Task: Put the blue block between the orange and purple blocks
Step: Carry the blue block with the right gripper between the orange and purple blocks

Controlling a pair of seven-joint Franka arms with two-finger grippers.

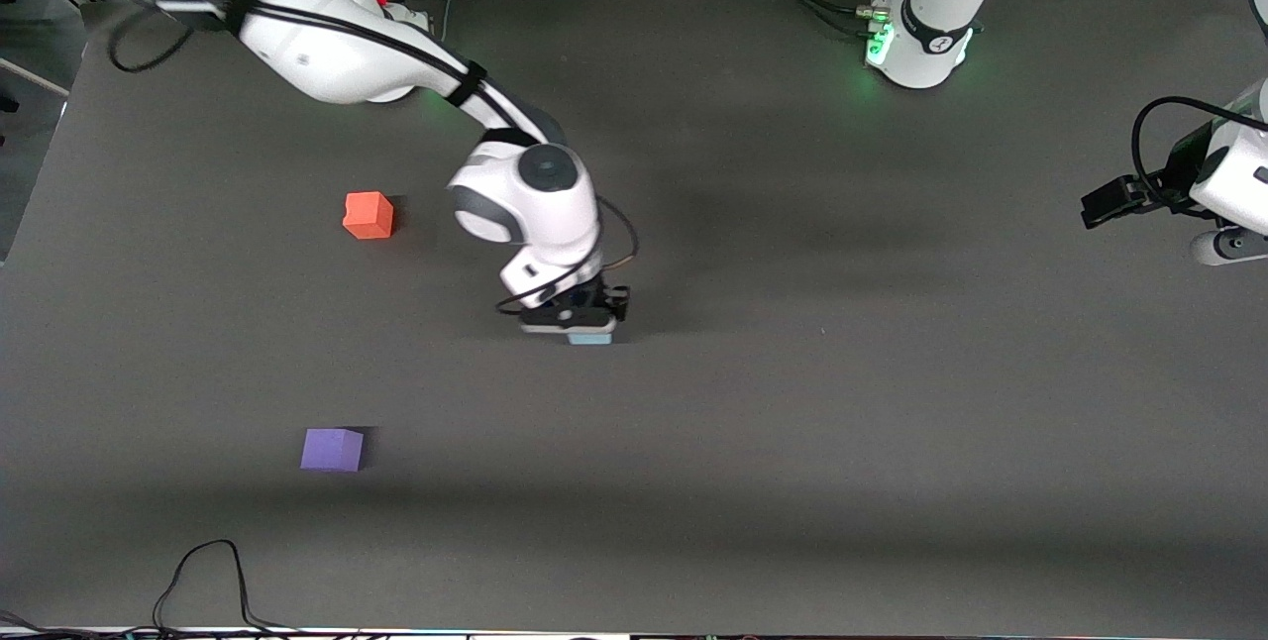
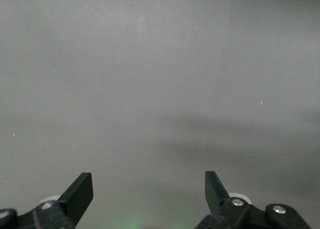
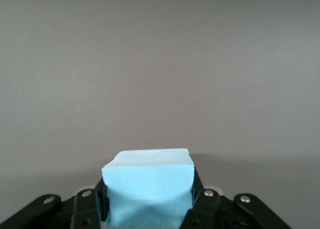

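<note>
I have the right gripper (image 1: pixel 584 323) clamped on the blue block (image 3: pixel 148 189) mid-table, block off the surface. Bare mat all round. Orange block (image 1: pixel 369 215) and purple block (image 1: pixel 332 449) lie toward the right arm's end, well apart, gap unobstructed. Left gripper (image 2: pixel 148 194) waits, fingers apart.

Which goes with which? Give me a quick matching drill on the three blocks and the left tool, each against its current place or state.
1. blue block
2. orange block
3. purple block
4. left tool

a. nearest the front camera
b. open over bare table
c. clamped in the right tool
d. on the table, nearest the right arm's base

Pairs: 1-c, 2-d, 3-a, 4-b
</note>
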